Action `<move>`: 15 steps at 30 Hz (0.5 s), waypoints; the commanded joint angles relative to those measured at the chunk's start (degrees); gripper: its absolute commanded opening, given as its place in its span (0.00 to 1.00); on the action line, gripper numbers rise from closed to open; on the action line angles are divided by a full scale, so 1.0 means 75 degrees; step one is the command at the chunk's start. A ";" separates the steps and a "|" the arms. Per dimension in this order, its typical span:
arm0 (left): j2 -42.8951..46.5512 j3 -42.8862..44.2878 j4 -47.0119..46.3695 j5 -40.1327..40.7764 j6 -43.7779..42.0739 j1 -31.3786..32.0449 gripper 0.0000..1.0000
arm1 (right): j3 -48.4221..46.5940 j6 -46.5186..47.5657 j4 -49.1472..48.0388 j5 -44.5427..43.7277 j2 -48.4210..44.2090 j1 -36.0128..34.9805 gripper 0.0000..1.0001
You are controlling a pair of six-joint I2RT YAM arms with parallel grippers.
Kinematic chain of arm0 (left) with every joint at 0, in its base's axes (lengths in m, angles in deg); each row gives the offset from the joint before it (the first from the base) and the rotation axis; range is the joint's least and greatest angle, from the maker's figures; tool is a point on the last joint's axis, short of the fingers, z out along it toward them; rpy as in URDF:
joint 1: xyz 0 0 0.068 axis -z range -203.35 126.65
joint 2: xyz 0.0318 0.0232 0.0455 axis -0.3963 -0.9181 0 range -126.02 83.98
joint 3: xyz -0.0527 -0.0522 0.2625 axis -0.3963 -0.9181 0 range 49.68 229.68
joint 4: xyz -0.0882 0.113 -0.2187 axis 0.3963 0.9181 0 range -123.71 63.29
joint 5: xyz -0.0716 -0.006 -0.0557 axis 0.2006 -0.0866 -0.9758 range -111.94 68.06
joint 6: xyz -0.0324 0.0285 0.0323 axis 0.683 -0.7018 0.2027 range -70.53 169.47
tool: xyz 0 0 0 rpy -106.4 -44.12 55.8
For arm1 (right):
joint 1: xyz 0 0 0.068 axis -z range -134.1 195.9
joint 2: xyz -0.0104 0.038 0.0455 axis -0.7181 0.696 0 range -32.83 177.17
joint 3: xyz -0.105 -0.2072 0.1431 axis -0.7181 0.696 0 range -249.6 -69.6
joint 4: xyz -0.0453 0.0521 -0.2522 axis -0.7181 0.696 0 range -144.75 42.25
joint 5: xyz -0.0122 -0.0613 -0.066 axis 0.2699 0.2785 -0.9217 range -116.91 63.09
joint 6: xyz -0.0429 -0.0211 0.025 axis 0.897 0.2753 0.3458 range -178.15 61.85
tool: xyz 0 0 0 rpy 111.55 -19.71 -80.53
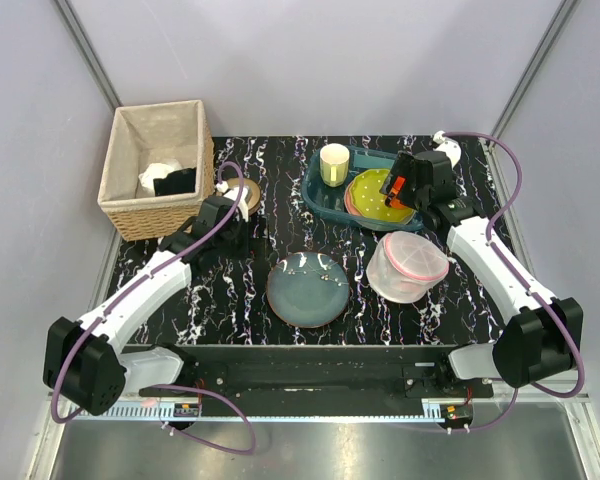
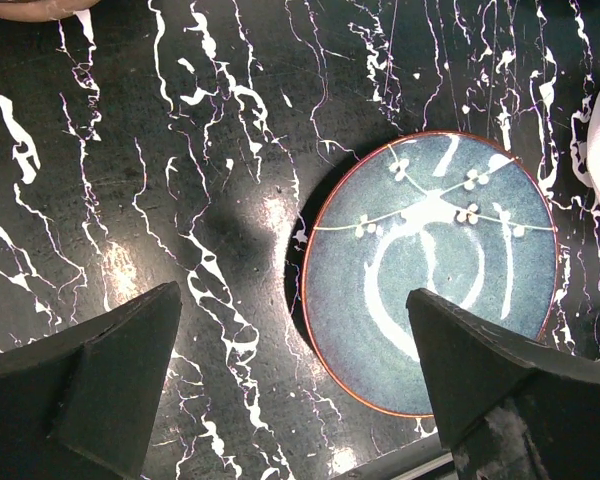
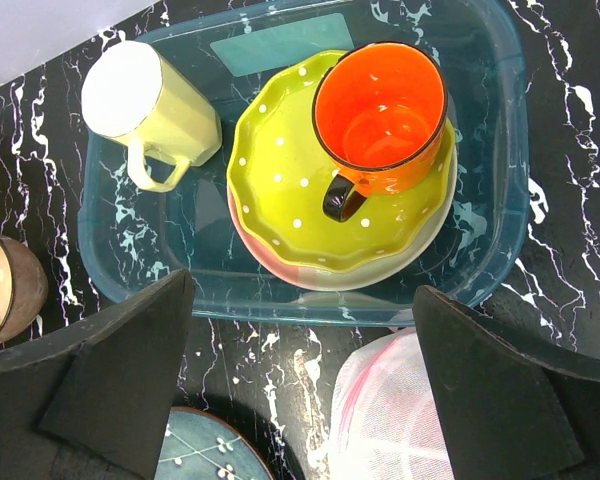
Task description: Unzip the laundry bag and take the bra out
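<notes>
Laundry bag (image 1: 408, 266), white mesh with pink trim, rests on the black marbled bench (image 1: 230, 300) just right of the blue-grey plate (image 1: 307, 289), and neither arm touches it. The left fingers (image 2: 100, 370) hang wide apart and empty to the plate's left. Beyond the plate, the right fingers (image 3: 110, 370) are spread just as wide, holding nothing, above a blue tub (image 3: 480, 200) of crockery.

Left of laundry bag (image 1: 408, 266): blue-grey plate (image 1: 307, 288) lies just beside.
Behind: teal tub (image 1: 318, 196), perhaps touching.
Right: tabletop (image 1: 460, 312), then right arm (image 1: 500, 275).
</notes>
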 commanded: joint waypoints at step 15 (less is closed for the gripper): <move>-0.0229 0.0860 0.0207 0.0635 0.0012 0.0088 0.99 | 0.0124 0.0148 0.0185 0.0102 -0.0853 -0.0020 1.00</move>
